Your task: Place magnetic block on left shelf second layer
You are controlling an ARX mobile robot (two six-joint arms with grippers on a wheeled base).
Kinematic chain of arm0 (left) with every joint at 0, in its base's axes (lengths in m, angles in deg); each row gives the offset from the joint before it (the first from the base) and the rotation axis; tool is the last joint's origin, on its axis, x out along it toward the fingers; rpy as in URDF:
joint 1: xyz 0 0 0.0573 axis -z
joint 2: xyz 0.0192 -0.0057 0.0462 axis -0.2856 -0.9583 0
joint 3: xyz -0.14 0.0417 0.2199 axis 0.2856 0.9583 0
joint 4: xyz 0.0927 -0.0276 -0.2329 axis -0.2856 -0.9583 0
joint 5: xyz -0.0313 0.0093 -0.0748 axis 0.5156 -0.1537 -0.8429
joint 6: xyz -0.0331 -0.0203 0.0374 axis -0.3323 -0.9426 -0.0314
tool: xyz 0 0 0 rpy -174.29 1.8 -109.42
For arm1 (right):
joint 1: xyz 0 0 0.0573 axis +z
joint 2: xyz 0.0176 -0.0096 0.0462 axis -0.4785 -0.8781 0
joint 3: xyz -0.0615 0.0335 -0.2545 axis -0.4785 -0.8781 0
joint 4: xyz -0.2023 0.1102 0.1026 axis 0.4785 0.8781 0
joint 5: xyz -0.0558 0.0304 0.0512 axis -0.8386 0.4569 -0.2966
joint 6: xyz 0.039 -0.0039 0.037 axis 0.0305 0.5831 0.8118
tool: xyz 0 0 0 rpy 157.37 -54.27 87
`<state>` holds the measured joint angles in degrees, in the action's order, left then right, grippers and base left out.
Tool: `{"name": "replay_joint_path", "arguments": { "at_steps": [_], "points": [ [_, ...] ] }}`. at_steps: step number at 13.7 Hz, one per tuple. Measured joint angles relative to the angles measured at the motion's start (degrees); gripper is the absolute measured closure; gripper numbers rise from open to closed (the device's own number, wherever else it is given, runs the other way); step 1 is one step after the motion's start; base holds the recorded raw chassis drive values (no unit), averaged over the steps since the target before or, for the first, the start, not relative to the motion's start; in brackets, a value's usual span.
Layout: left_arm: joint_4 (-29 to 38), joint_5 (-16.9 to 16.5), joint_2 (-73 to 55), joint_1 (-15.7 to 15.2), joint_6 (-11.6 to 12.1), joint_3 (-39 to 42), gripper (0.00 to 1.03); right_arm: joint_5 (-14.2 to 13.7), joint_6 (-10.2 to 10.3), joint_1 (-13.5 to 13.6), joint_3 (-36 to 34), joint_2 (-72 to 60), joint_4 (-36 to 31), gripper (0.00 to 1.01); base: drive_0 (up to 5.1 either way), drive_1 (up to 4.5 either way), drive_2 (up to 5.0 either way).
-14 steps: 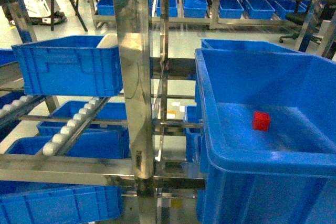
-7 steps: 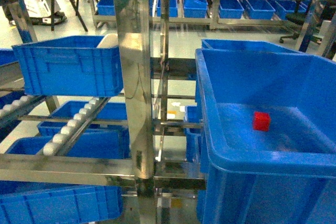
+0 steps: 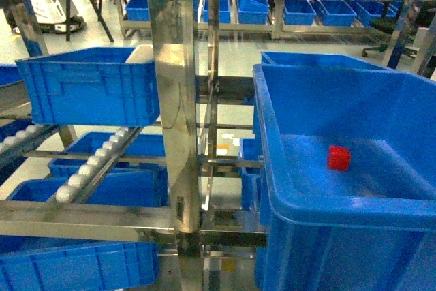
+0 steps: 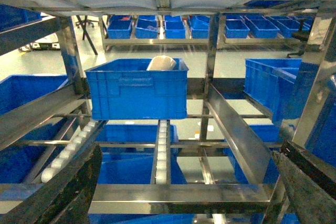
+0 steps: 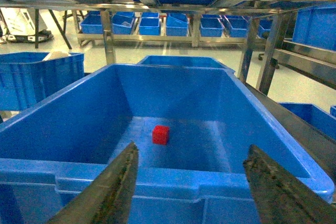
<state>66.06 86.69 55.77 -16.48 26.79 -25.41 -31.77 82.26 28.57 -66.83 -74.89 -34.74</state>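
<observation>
Your small red magnetic cube (image 5: 160,134) sits mid-floor in the deep blue plastic crate (image 5: 157,179), clear of all four walls. Your right gripper (image 5: 189,192) hangs spread wide, empty, just outside that crate's near rim. Your left gripper (image 4: 184,195) is also spread, facing the steel rack's roller-track tier (image 4: 160,150).

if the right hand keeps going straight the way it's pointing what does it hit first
Probably the near wall of the blue crate: the right hand, fingers open, sits just short of its rim. If it clears the rim, the red block on the crate floor lies ahead. Depth is unclear.

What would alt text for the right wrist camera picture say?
A small bright red cube lies alone on the floor of a large deep blue plastic crate. The open tool frames it from in front, and steel racks with more blue crates stand behind.
</observation>
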Motion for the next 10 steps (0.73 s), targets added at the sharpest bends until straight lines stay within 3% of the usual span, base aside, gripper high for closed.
{"name": "replay_joint_path", "arguments": {
  "at_steps": [5,6,10],
  "points": [
    [0.0,0.0,0.0,0.0,0.0,0.0,0.05,0.0,0.0,0.0,0.0,0.0,0.0,0.04,0.0,0.0,0.0],
    [0.0,0.0,0.0,0.0,0.0,0.0,0.05,0.0,0.0,0.0,0.0,0.0,0.0,0.01,0.0,0.0,0.0],
    [0.0,0.0,0.0,0.0,0.0,0.0,0.05,0.0,0.0,0.0,0.0,0.0,0.0,0.03,0.0,0.0,0.0]
  ]
}}
